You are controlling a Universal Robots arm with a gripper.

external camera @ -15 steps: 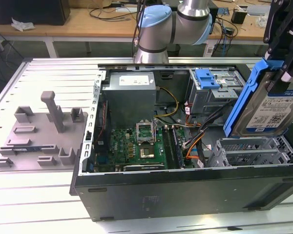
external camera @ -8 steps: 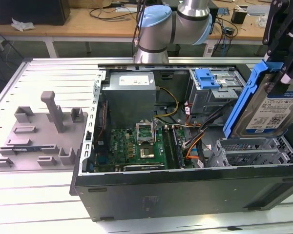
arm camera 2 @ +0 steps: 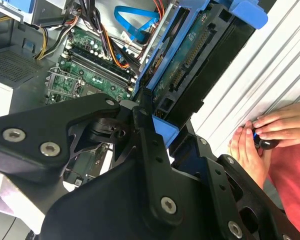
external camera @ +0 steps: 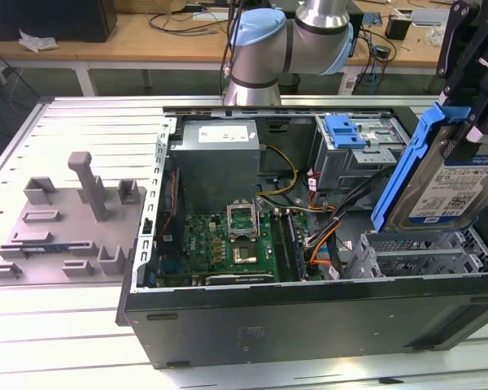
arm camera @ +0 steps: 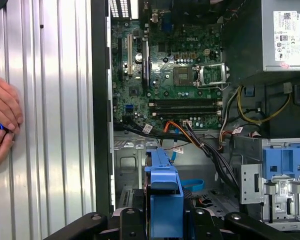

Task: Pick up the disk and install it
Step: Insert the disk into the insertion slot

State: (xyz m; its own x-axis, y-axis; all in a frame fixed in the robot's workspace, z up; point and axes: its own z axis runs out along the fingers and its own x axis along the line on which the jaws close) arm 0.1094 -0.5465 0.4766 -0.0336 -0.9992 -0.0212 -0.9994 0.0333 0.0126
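The disk (external camera: 455, 183) is a silver-grey drive with a blue-and-white label in a blue carrier bracket (external camera: 407, 162). It hangs tilted above the silver drive cage (external camera: 423, 256) at the exterior view's right end of the open computer case (external camera: 309, 313). My gripper (external camera: 470, 130) is shut on its upper part. In both wrist views the disk appears edge-on, as the blue carrier (arm camera: 162, 197) over the case interior and as the drive's edge (arm camera 2: 190, 60) between the black gripper (arm camera 2: 157, 127) links.
The motherboard (external camera: 228, 240), power supply (external camera: 215, 158) and cable bundles (external camera: 325, 219) fill the case. A second cage with a blue latch piece (external camera: 346, 130) stands at the back. A grey fixture plate (external camera: 65, 219) lies at the exterior view's left. A person's hands (arm camera 2: 262, 135) rest beside the case.
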